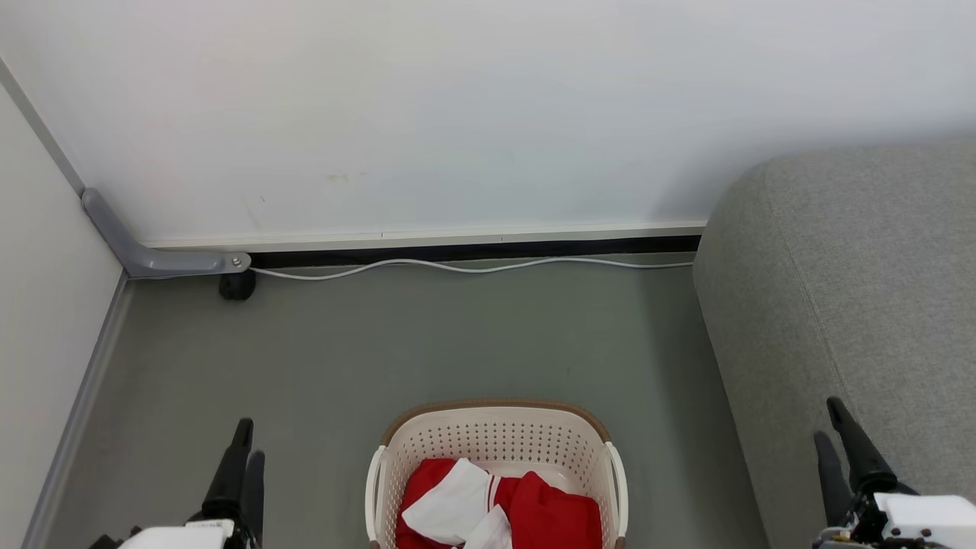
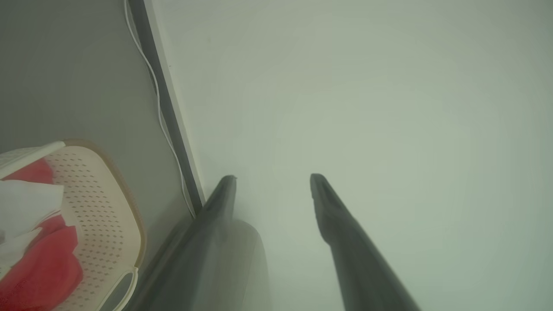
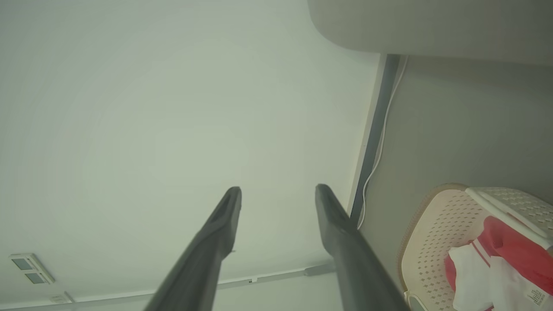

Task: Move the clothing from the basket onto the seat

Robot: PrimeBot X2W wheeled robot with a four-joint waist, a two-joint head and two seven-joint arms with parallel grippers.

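Note:
The cream perforated basket [image 1: 496,442] with a brown rim stands on the floor at the bottom centre, between my two arms. Inside it lies the clothing [image 1: 549,518], red fabric with white panels, bunched up. The grey seat [image 1: 854,290] rises to the basket's right. My left gripper [image 1: 251,438] hangs left of the basket, open and holding nothing. My right gripper [image 1: 826,418] hovers in front of the seat's edge, also open and empty. The left wrist view shows the left gripper [image 2: 273,177] pointing at the wall, with the basket [image 2: 95,203] and clothing [image 2: 43,268] beside it. The right gripper [image 3: 278,188], basket [image 3: 436,224], clothing [image 3: 510,246] and seat [image 3: 432,26] appear in the right wrist view.
A white cable [image 1: 457,267] runs along the dark baseboard at the foot of the far wall. A grey metal bracket [image 1: 152,259] with a black foot [image 1: 238,286] sits in the left corner, where a side wall closes in. Grey-green floor [image 1: 457,343] stretches between basket and wall.

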